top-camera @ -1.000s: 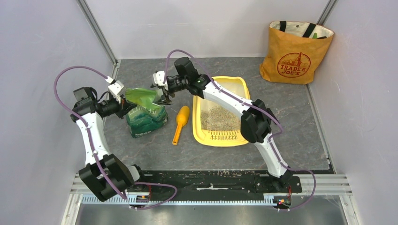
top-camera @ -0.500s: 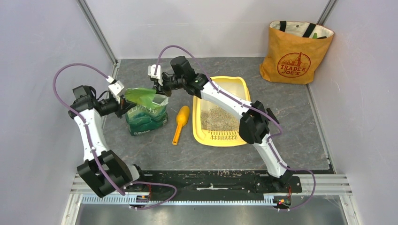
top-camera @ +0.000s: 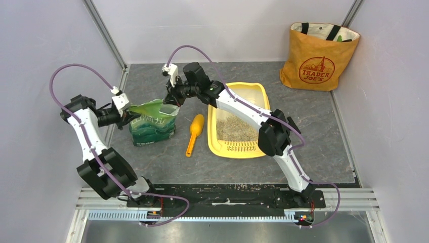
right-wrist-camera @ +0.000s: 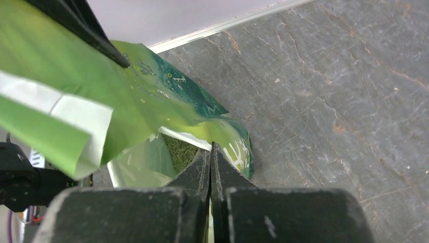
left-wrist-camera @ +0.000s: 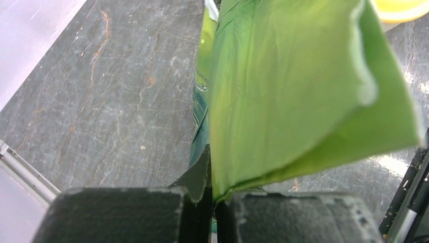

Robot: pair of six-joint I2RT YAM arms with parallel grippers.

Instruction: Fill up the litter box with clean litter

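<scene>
Litter (top-camera: 233,127) thinly covers the box (top-camera: 238,154), and left of the box the left gripper (top-camera: 127,113) and right gripper (top-camera: 170,101) each clamp the bag (top-camera: 152,126) rim; slipping film could spill granules short of the box.

The setting is a robotics laboratory test cell, not a home. Plain pale wall panels (top-camera: 222,25) are framed by aluminium posts (top-camera: 103,33). The left arm (top-camera: 88,134) and right arm (top-camera: 243,109) mount on an aluminium rail (top-camera: 227,216) at the near edge, and purple cables (top-camera: 71,68) loop in the open. Household goods, a litter box (top-camera: 238,153) and a tote bag (top-camera: 316,55), sit on a grey stone-patterned mat (top-camera: 324,126).
</scene>
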